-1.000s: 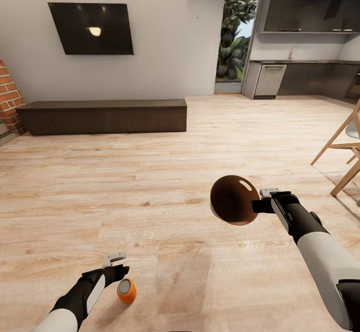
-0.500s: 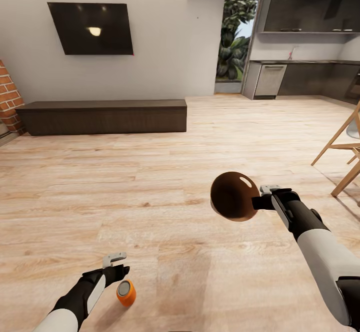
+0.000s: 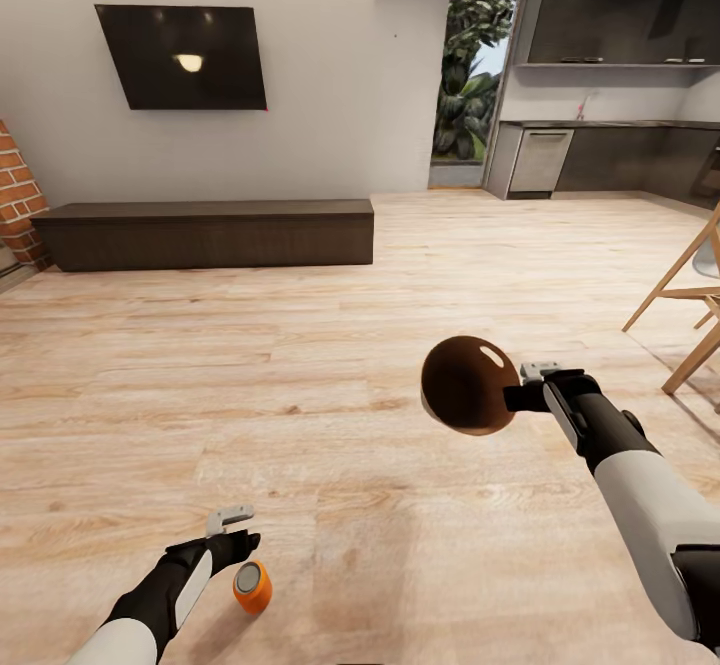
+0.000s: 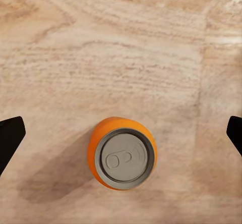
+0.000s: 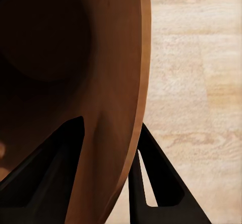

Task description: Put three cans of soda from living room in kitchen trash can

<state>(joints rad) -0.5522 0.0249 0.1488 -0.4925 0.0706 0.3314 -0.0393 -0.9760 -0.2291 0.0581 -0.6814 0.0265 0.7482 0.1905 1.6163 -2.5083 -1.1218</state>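
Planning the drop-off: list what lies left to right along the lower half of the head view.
left gripper → orange soda can → trash can → right gripper → wooden chair legs

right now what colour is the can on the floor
Orange can with a grey top, clearest in the left wrist view.

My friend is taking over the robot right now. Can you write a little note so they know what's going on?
Left gripper: open, fingers spread wide on both sides of the orange can, not touching it. The can stands upright on the wood floor of the living room.
Right gripper: shut on the rim of the bin, holding it in the air, one finger inside and one outside.
Done: bin picked up. I can't see whether any cans are in it.
Left: close on the orange can, drop it in the bin, find the other cans, and take the bin to the kitchen.
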